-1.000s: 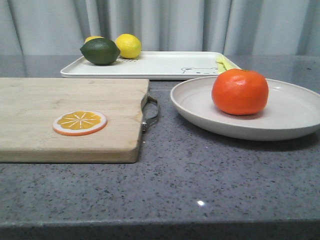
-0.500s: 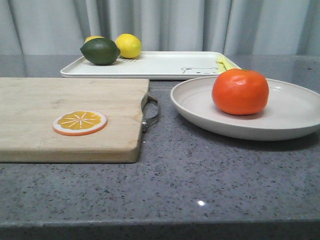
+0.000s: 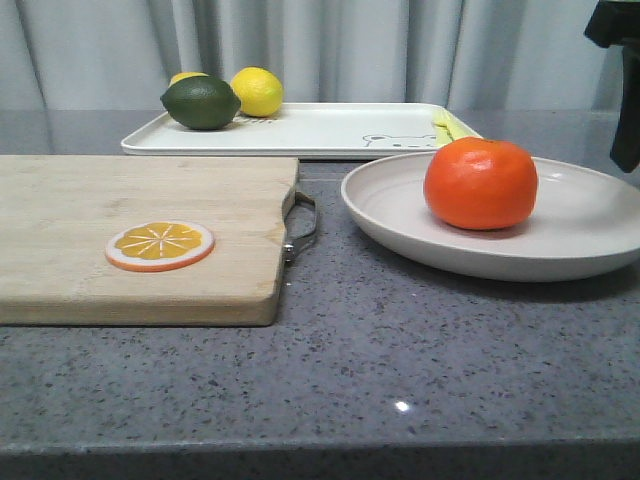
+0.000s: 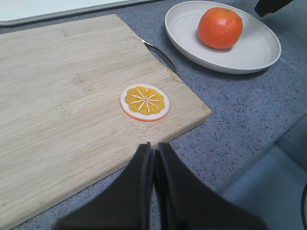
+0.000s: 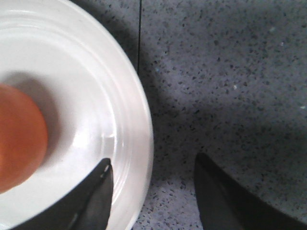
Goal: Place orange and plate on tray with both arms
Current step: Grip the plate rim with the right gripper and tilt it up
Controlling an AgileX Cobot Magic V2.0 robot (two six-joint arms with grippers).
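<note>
Right pincer [image 5: 152, 191] spread astride plate [image 5: 129, 120] rim, left pincer [image 4: 153, 158] pressed together, orange [image 3: 480, 183] stem-up.

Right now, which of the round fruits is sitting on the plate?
The orange, alone on the plate; the lime and lemons sit on the tray.

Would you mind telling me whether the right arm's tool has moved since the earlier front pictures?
Yes. The right tool has come into the front view at its upper right edge, above the far right rim of the plate, where only curtain showed earlier.
</note>
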